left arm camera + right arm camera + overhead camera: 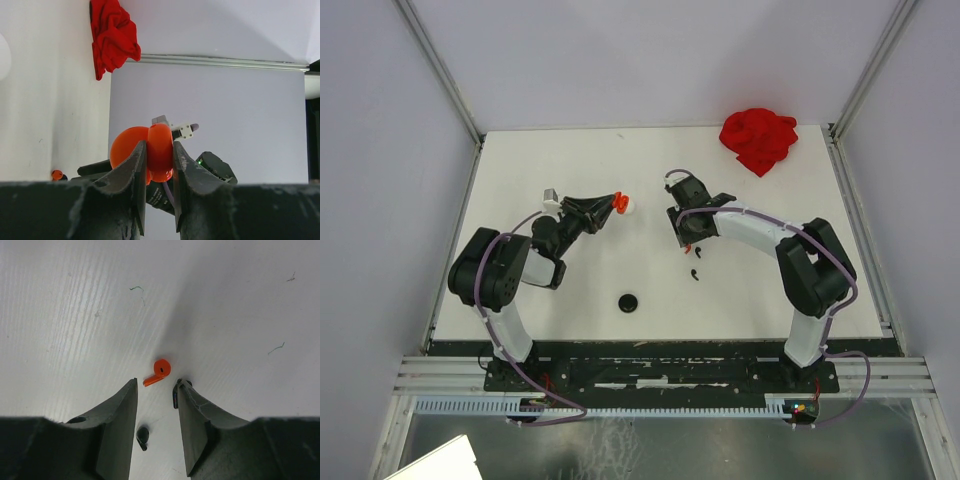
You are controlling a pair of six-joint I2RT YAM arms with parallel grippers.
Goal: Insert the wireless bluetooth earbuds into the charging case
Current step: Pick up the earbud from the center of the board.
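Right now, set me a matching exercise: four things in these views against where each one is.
1 red charging case
2 red earbud
3 red cloth
4 black disc

A far right corner of the table
B clamped in the left pincer
C just ahead of the open right pincer
D middle of the table, toward its near edge

Pairs: 1-B, 2-C, 3-A, 4-D

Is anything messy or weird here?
A crumpled red cloth lies bunched in the far right corner of the white table. A tiny orange-red comma-shaped earbud and a black earbud lie loose on it.
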